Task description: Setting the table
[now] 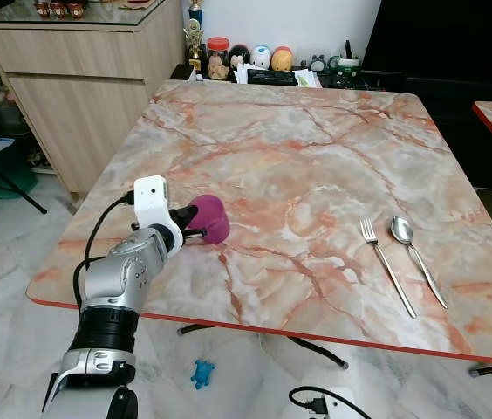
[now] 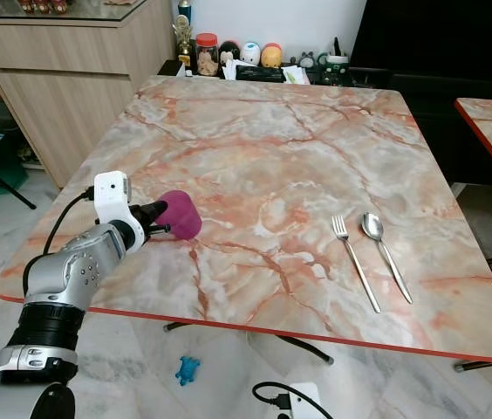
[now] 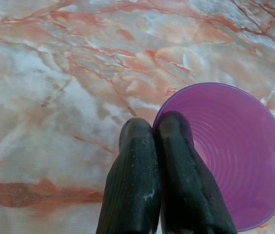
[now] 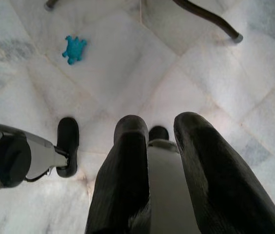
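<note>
1. Your left gripper (image 3: 156, 131) is over the near-left part of the marble table (image 1: 298, 148), at about 8 o'clock from the table's centre. Its fingers are pinched together on the rim of the purple cup (image 1: 209, 218), one finger inside, one outside.
2. In the left wrist view the cup's open mouth faces the camera, with its ribbed inner wall visible. From the head views the cup is tipped on its side at the fingertips; you can't tell whether it touches the tabletop.
3. The fork (image 1: 386, 265) and spoon (image 1: 417, 257) lie flat side by side on the near-right part of the table, at about 4 o'clock from centre. The fork is on the left, the spoon just beside it on the right, not touching. Both are well apart from the cup.
4. Your right gripper (image 4: 164, 131) hangs idle below table level, pointing at the white marble floor (image 4: 127, 73). Its fingers stand a little apart with nothing between them.
5. A small blue toy (image 1: 201, 374) lies on the floor under the near table edge.
6. At the far table edge, around 12 o'clock, a shelf holds a jar with a red lid (image 1: 218, 58) and small figurines (image 1: 271, 58).
7. A wooden cabinet (image 1: 80, 78) stands at about 10 o'clock, off the table's far-left corner.
</note>
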`<state>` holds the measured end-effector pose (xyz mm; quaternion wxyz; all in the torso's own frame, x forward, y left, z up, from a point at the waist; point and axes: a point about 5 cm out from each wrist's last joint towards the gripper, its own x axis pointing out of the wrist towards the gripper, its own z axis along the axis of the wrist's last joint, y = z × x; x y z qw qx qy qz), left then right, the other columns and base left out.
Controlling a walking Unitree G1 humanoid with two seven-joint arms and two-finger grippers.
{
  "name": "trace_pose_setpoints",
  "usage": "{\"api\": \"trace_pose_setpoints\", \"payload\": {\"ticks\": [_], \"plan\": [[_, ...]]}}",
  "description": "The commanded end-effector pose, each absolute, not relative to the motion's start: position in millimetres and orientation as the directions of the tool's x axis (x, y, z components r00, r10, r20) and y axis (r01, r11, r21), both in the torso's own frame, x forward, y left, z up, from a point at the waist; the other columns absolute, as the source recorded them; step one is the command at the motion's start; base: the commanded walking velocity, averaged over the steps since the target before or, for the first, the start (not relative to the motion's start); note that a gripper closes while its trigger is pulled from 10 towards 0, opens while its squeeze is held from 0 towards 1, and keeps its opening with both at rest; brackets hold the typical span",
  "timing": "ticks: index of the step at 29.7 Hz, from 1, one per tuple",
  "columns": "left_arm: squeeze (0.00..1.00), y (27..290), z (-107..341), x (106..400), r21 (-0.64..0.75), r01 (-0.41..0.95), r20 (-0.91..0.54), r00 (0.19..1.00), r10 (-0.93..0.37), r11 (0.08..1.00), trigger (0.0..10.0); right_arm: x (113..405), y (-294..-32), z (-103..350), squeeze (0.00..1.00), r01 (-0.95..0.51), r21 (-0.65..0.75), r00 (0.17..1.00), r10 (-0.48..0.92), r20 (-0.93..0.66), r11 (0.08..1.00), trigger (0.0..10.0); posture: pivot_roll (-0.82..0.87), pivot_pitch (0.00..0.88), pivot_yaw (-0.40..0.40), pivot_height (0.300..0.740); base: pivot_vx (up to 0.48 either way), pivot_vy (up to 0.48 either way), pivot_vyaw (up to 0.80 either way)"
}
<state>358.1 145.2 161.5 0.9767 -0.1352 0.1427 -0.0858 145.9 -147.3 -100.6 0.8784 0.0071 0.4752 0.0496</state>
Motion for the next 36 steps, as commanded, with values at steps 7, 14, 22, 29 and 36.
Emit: {"api": "trace_pose_setpoints", "payload": {"ticks": [7, 14, 22, 29, 36], "plan": [[0.00, 143, 184, 351, -0.313, 0.195, -0.037, 0.975, -0.217, 0.930, 1.8, 146, -150, -101, 0.00, -0.078, 0.051, 0.539, 0.085, -0.838, 0.996, 10.0, 0.15, 0.022, -0.037, 0.740, 0.000, 0.000, 0.00], [0.00, 145, 196, 338, -0.270, 0.194, 0.120, 0.979, -0.166, 0.943, 10.0, 154, -148, -98, 0.00, -0.083, 0.047, 0.548, 0.085, -0.832, 0.995, 10.0, 0.15, 0.019, -0.042, 0.740, 0.000, 0.000, 0.00], [0.00, 154, 201, 318, -0.078, 0.117, 0.311, 0.946, -0.088, 0.990, 10.0, 151, -149, -99, 0.00, 0.012, 0.061, 0.553, 0.044, -0.832, 0.998, 10.0, 0.13, 0.014, -0.044, 0.740, 0.000, 0.000, 0.00], [0.00, 154, 209, 321, 0.009, 0.078, 0.364, 0.928, -0.076, 0.997, 10.0, 151, -155, -99, 0.00, 0.025, 0.057, 0.553, 0.033, -0.833, 0.998, 10.0, 0.14, 0.000, -0.043, 0.740, 0.000, -0.035, 0.00], [0.00, 154, 208, 323, 0.012, 0.071, 0.381, 0.922, -0.071, 0.997, 10.0, 156, -160, -97, 0.00, 0.039, 0.060, 0.561, 0.028, -0.827, 0.997, 10.0, 0.13, 0.000, -0.038, 0.740, 0.000, -0.426, 0.00]]}}
